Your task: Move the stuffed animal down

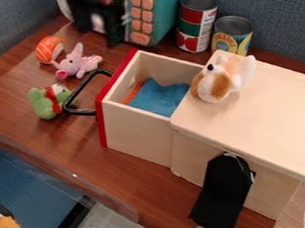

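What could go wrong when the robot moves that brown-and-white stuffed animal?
The brown-and-white stuffed animal sits at the left edge of the pale wooden box top, beside the open, red-fronted wooden drawer; a sideways nudge might tip it in. Pushed too far toward the front, it could fall off the edge where the flat black piece hangs.

lettering on labels of red-and-green tin can (195, 28) and yellow tin can (230, 41), too small to read surely.

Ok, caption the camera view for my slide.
Brown-and-white stuffed animal atop a wooden box, beside its open drawer holding blue cloth.
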Action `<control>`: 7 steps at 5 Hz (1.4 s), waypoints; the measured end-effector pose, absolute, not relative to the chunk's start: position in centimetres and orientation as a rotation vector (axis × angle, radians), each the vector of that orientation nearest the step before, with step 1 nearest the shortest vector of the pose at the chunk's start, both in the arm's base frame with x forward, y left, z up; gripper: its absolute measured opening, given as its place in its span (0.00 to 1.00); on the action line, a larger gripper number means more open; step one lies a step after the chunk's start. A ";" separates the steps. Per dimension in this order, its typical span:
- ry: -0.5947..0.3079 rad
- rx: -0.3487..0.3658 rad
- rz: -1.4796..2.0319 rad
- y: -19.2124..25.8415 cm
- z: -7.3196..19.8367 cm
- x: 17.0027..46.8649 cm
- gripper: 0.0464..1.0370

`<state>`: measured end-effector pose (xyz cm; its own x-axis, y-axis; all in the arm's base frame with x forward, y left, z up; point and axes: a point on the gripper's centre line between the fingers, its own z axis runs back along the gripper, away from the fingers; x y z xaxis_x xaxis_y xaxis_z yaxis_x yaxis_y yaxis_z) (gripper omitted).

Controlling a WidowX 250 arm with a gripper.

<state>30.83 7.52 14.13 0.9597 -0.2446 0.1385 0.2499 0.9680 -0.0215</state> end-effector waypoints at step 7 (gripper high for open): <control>-0.052 -0.012 -0.732 -8.2 11.9 31.5 0.93</control>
